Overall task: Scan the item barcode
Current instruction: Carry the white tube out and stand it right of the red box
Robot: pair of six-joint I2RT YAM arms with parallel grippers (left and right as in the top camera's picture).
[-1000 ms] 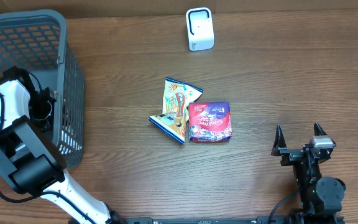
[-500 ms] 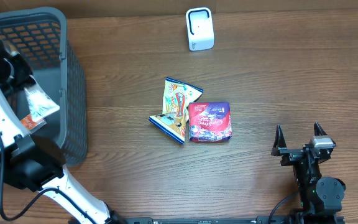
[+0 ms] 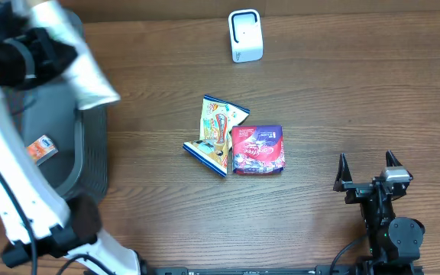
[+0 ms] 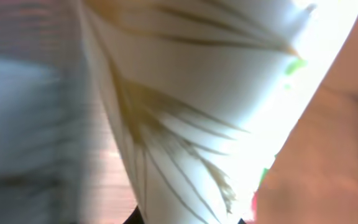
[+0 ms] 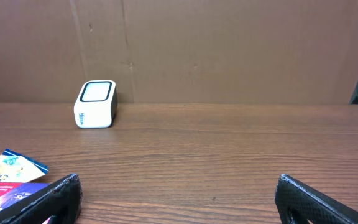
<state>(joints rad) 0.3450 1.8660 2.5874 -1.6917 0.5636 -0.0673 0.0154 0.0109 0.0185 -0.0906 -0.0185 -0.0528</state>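
Two grippers: the left gripper (image 3: 56, 53) is clamped shut on a white packet (image 3: 92, 78) above the basket (image 3: 94, 164) at far left; the right gripper (image 3: 367, 159) sits wide open, empty, near right. Held seemingly near the middle, the packet could twist or slip before the scanner (image 3: 245, 36), hiding its barcode.

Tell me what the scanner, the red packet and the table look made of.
Scanner: probably hard white plastic, smooth moulded shell.
Red packet: thin printed film, glossy, creased.
Table: wood or wood-look laminate, brown grain, dull sheen.
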